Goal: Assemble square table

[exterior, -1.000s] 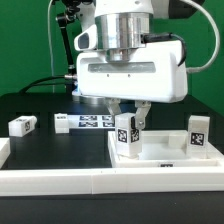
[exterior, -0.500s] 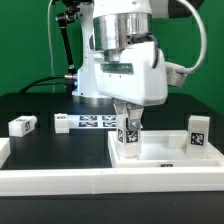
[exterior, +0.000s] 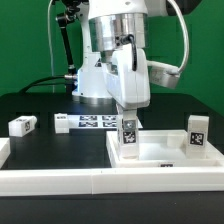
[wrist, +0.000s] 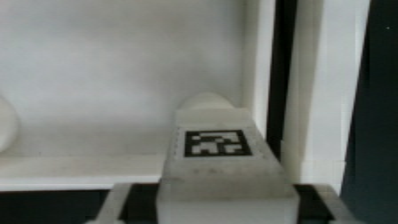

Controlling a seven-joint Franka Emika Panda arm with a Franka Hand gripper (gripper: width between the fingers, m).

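The white square tabletop (exterior: 162,150) lies underside up at the exterior view's right, inside the white border wall. A white leg (exterior: 127,136) with a black-and-white tag stands upright at its near left corner, and my gripper (exterior: 128,119) is shut on its upper part from above. In the wrist view the same leg (wrist: 217,148) fills the space between my dark fingers (wrist: 139,205), with the tabletop's surface (wrist: 125,80) and rim (wrist: 294,90) beyond it. A second leg (exterior: 197,134) stands upright at the tabletop's right side.
A loose leg (exterior: 22,125) lies on the black table at the exterior view's left, another small one (exterior: 60,123) beside the marker board (exterior: 96,122). The long white border wall (exterior: 90,179) runs along the front. The arm's base stands behind.
My hand has turned about its upright axis, from broadside to edge-on in the exterior view, with the leg still gripped at the same corner of the tabletop.
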